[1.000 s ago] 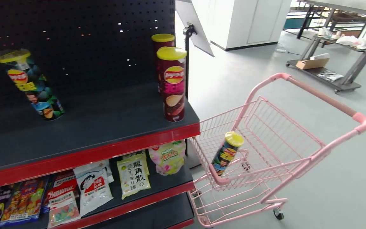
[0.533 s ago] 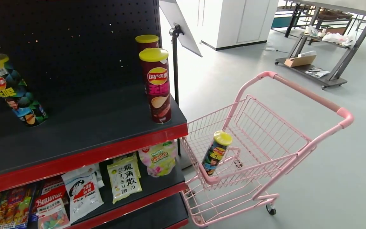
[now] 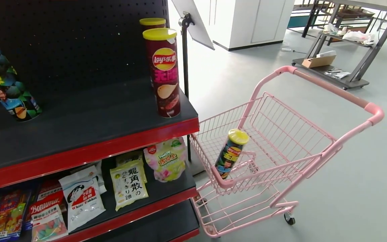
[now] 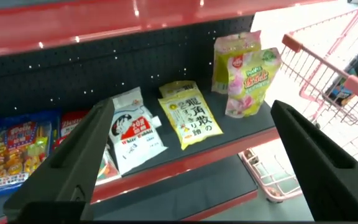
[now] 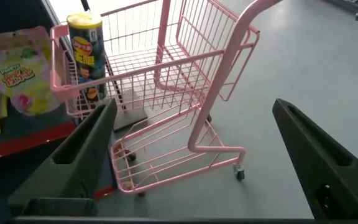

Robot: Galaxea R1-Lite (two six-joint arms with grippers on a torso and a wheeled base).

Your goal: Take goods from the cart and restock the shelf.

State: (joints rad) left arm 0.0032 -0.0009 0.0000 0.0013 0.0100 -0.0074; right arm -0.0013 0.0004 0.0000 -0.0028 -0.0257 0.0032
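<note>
Both my tools hang released and empty. My left tool (image 4: pixel 191 107) faces the snack bags (image 4: pixel 244 68) on the lower shelf, and my right tool (image 5: pixel 194 107) looks over the pink cart (image 5: pixel 229 56).

The one chips can (image 3: pixel 231 154) left to stock stands in the basket corner nearest the shelf (image 3: pixel 96 124), at about 4 o'clock from the front maroon can (image 3: pixel 163 72) in the head view.

I worry most about that corner. Wire walls crowd the can on two sides, so a finger could catch the rim instead of closing round the tube. Any shove may roll the wheeled cart off toward 3 o'clock. The can is tall, slim and smooth, so a glancing touch could topple it and a shallow grip could slip. On the way up, my arm might knock the maroon can off the shelf's front edge.
</note>
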